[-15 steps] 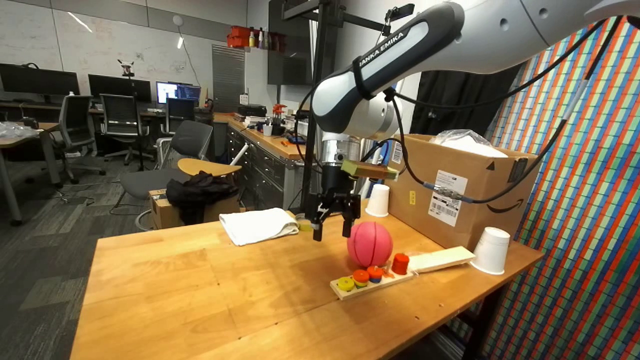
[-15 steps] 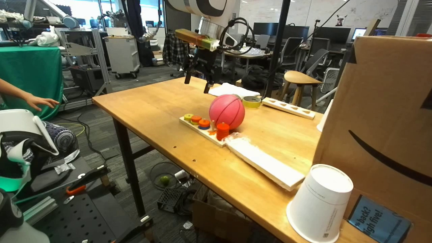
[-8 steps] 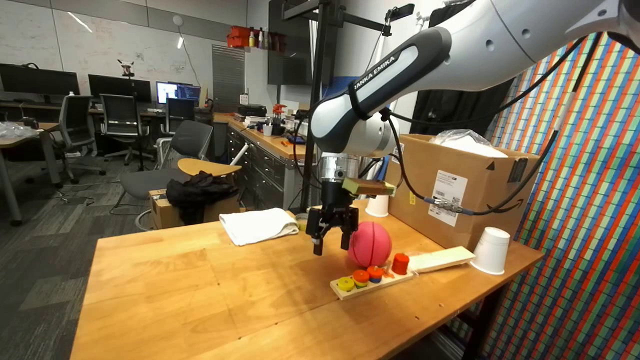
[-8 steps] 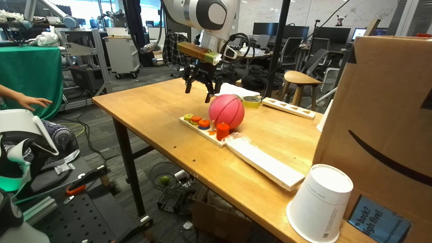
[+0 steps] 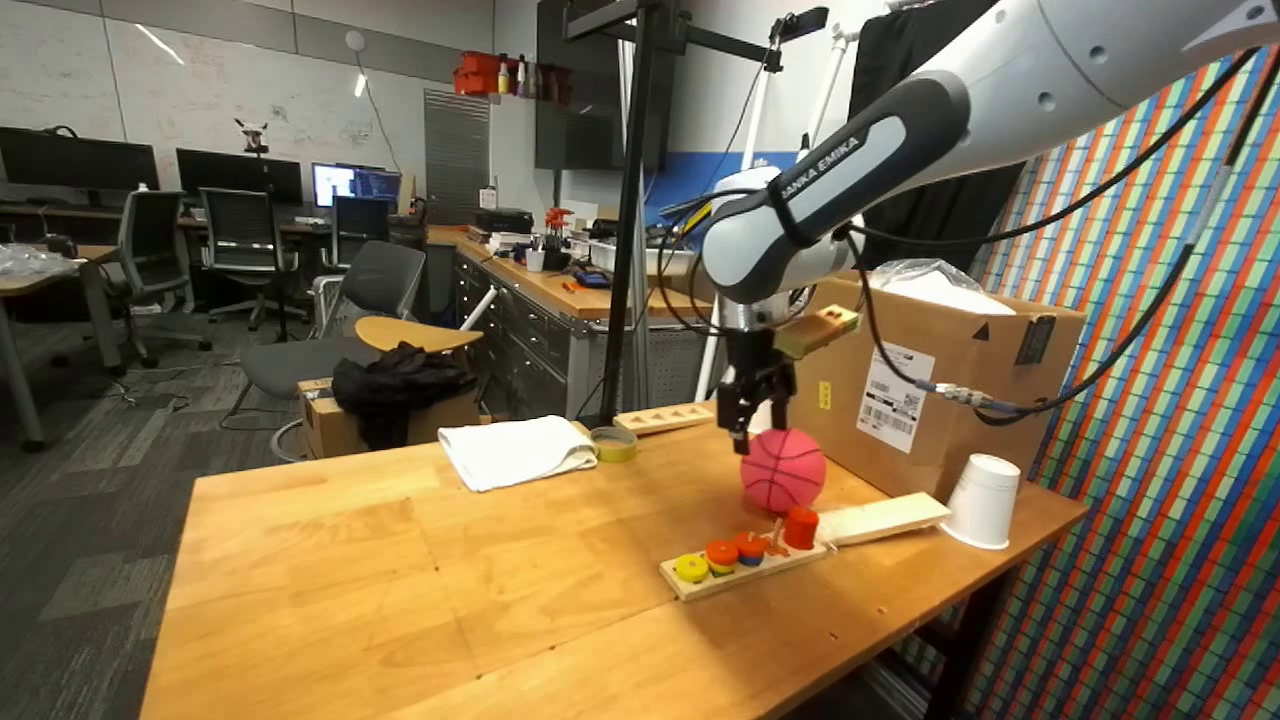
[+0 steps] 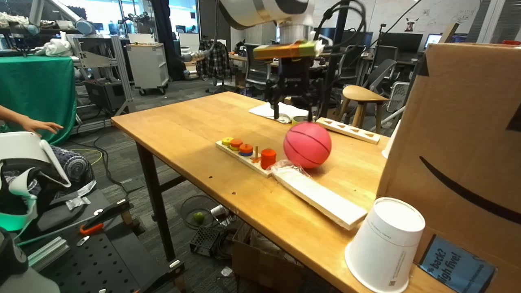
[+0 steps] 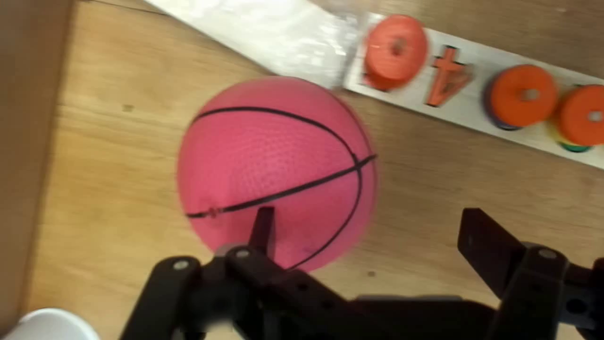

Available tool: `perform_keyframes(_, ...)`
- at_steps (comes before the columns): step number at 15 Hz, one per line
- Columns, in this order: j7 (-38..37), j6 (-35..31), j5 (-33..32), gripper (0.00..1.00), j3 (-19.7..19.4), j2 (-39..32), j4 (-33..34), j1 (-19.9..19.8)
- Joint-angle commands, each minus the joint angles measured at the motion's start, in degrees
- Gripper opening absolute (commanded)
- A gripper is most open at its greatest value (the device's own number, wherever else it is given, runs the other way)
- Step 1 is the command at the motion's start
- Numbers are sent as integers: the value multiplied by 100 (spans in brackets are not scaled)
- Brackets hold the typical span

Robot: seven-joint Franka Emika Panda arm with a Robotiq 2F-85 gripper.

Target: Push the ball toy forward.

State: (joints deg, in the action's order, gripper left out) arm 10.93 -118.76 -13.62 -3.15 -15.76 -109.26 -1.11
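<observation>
Cloth (image 5: 515,452), white and folded, lies leftmost on the light-brown wooden table (image 5: 340,580) in an exterior view. Next: yellow-green tape roll (image 5: 613,447), then pale wooden peg strip (image 5: 738,575) with coloured rings (image 5: 800,528). Black two-finger gripper (image 5: 760,437) hangs low, fingers spread apart — one over the pinkish-red, dark-seamed ball (image 5: 783,474) in the wrist view; contact cannot be told. Ball rests on table, just beside peg strip. Then brown cardboard box (image 5: 950,430); far right, inverted white paper cup (image 5: 982,502).

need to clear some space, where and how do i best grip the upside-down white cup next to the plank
Probably across the upper sides of the white cup, coming straight down: it stands upside down, narrow end uppermost, and the plank and cardboard box are close beside it.
</observation>
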Motion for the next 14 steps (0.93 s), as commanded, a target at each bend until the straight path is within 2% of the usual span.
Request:
perform_keyframes(1,82,-178,-913,100,-291,796,-79,-206)
perform_keyframes(5,-177,-636,-1741,100,-248,1372,-113,-212)
perform_keyframes(9,-184,-939,-1806,100,-2,1676,-313,-80)
perform_keyframes(14,-23,-989,-1891,100,259,1802,-499,89)
